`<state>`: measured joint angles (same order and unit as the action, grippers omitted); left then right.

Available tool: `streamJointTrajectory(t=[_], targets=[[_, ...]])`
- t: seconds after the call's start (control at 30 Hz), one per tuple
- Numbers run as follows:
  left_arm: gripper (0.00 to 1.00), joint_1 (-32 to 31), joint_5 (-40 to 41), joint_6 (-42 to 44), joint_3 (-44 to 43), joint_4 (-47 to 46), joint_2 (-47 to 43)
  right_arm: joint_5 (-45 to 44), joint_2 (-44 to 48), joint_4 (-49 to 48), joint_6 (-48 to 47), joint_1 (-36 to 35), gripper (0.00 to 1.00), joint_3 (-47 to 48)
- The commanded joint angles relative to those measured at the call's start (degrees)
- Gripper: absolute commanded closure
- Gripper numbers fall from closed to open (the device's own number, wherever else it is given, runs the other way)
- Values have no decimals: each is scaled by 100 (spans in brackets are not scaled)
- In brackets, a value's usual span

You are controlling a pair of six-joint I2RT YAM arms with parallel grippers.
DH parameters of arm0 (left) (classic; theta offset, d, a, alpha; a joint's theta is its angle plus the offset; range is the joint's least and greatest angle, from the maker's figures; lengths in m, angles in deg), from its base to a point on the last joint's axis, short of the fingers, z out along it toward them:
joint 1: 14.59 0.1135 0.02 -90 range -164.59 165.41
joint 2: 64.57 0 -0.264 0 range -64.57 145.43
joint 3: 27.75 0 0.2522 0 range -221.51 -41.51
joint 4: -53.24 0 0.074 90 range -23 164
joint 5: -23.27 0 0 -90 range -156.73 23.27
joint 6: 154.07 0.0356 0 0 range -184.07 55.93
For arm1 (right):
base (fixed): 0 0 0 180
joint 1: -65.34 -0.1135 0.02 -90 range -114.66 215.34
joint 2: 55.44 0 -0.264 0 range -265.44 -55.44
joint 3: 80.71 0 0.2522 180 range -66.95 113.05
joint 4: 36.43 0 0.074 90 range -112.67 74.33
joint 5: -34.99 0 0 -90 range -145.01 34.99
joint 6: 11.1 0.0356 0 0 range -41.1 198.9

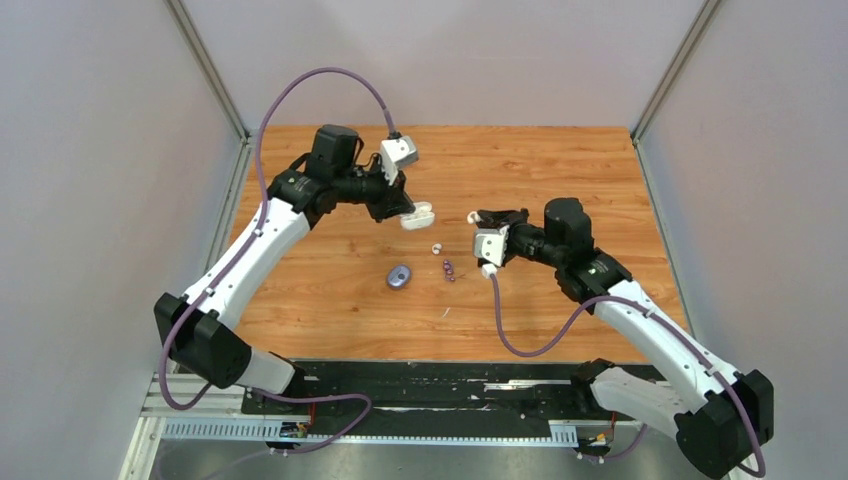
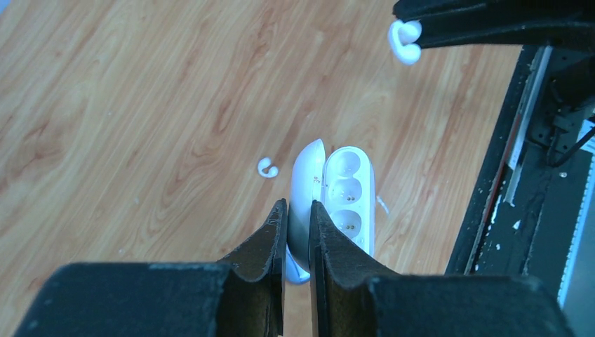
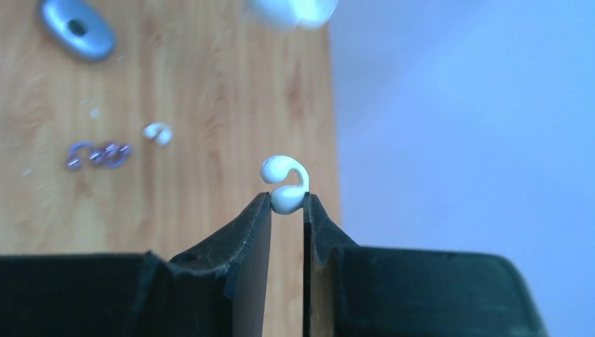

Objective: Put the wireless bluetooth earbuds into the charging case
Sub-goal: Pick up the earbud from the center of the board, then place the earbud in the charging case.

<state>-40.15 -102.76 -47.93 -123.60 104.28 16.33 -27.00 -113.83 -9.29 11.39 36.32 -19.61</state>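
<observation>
My left gripper [image 2: 298, 205] is shut on the lid of the open white charging case [image 2: 345, 196], held above the table at mid-back [image 1: 418, 215]. Its sockets look empty. My right gripper [image 3: 287, 198] is shut on a white hooked earbud [image 3: 285, 184], raised just right of the case [image 1: 473, 217]; it also shows in the left wrist view [image 2: 405, 41]. A second white earbud [image 1: 437, 248] lies on the table, also seen in the left wrist view [image 2: 266, 168] and the right wrist view [image 3: 158, 132]. Two purple earbuds [image 1: 448, 269] lie together nearby [image 3: 98, 154].
A closed grey-purple oval case [image 1: 399, 275] lies on the wooden table left of the purple buds, also in the right wrist view [image 3: 77, 28]. Grey walls with metal posts [image 1: 210, 70] enclose the table on three sides. A black rail [image 1: 440, 385] runs along the near edge.
</observation>
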Motion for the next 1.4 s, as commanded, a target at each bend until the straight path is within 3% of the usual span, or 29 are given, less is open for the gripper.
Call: streamJointTrajectory(t=[0.0, 0.13, 0.27, 0.6, 0.83, 1.07, 1.37], targets=[[100, -297, -56, -527, -484, -286, 247, -394, 15, -2261, -798, -507, 100, -154], [100, -530, 59, -787, -598, -450, 419, -528, -168, -3567, -1312, -931, 100, -452], [100, -587, 23, -969, -650, -548, 482, -364, -277, -3932, -1760, -1096, 100, -490], [100, -629, -15, -915, -453, -876, 226, 39, -304, -3168, -2510, -1098, 100, -397], [100, -669, -116, -983, 217, -1713, -264, 205, -355, -2541, -2978, -1105, 100, -289], [100, -683, -213, -626, 1112, -2468, -863, -243, -609, -2738, -3026, -1313, 100, -170], [100, -694, -302, -803, 1246, -2837, -863, -29, -511, -2326, -3262, -1422, 100, -141]])
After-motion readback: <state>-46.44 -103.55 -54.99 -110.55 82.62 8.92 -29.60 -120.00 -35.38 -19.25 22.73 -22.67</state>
